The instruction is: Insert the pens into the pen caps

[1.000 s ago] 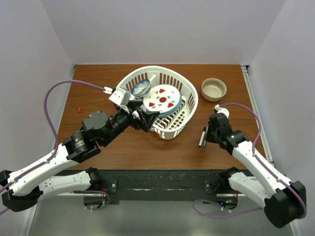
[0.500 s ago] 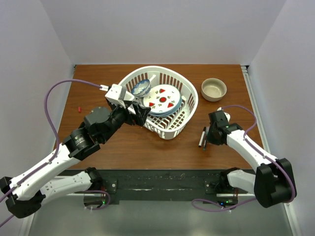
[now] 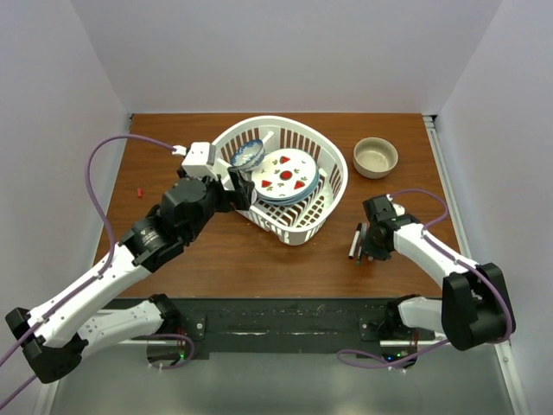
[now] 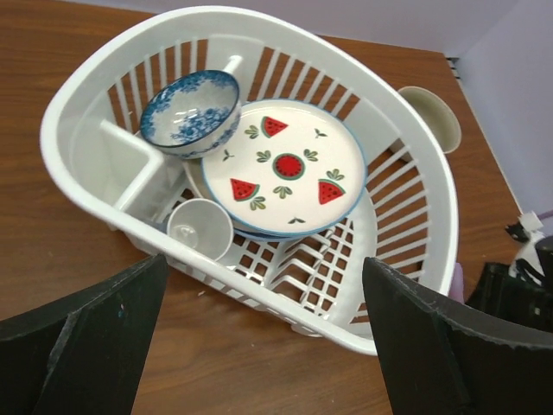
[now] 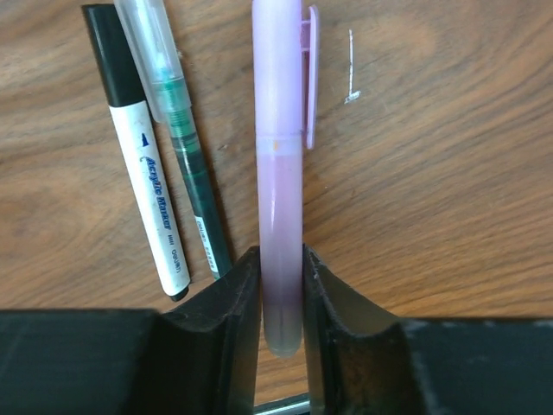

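- The right gripper [image 5: 281,290] has its jaws pressed against a lilac-pink pen [image 5: 279,173], gripping the barrel near one end. The pen lies flat on the tabletop [image 3: 216,259], and its clipped cap end points away from the jaws.
- Two more pens lie just beside the lilac one, nearly parallel to it. One is a white-barrelled marker [image 5: 149,186] with a black cap, and the other is a slim green pen [image 5: 186,164] under a clear cap. The two touch or nearly touch along their length.
- From above, this cluster of pens sits just off the near right side of the white basket [image 3: 276,121], not touching it.
- The left gripper [image 3: 240,194] hovers at the basket's left side with its jaws spread wide and nothing in them.
- A red pen cap [image 3: 140,192] lies alone, well to the left of the basket.
- The basket holds a watermelon-print plate [image 4: 289,169], a blue patterned bowl [image 4: 190,108] and a clear cup [image 4: 200,229].
- A beige bowl [image 3: 376,157] stands to the right of the basket.
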Available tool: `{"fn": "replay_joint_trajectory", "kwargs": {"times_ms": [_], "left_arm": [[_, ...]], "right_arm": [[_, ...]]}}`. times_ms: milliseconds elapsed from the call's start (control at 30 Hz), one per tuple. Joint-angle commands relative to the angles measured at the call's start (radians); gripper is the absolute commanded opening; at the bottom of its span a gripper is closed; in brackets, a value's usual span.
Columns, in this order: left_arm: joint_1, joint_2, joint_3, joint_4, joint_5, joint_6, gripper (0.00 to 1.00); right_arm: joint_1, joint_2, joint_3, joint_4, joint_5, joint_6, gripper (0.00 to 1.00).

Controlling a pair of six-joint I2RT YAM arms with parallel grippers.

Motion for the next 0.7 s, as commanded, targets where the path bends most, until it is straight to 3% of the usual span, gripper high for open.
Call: {"fn": "replay_joint_trajectory", "kwargs": {"times_ms": [0, 267, 500, 667], "left_arm": [[0.077, 0.031, 0.064, -0.070, -0.051, -0.092, 1.00], [0.249, 0.035, 0.066, -0.146, -0.065, -0.196, 1.00], [0.583, 0.092, 0.020, -0.218, 0.081, -0.329, 0.96], [0.726, 0.124, 0.006, -0.269, -0.097, -0.377, 0.94]], "right_arm": [[-0.003, 0.004, 0.026, -0.003, 0.028, 0.023, 0.31], [-0.003, -0.021, 0.069, -0.018, -0.008, -0.015, 0.39], [-0.003, -0.149, 0.207, -0.127, -0.054, -0.090, 0.51], [-0.002, -0.287, 0.259, -0.142, -0.143, -0.127, 0.59]]}}
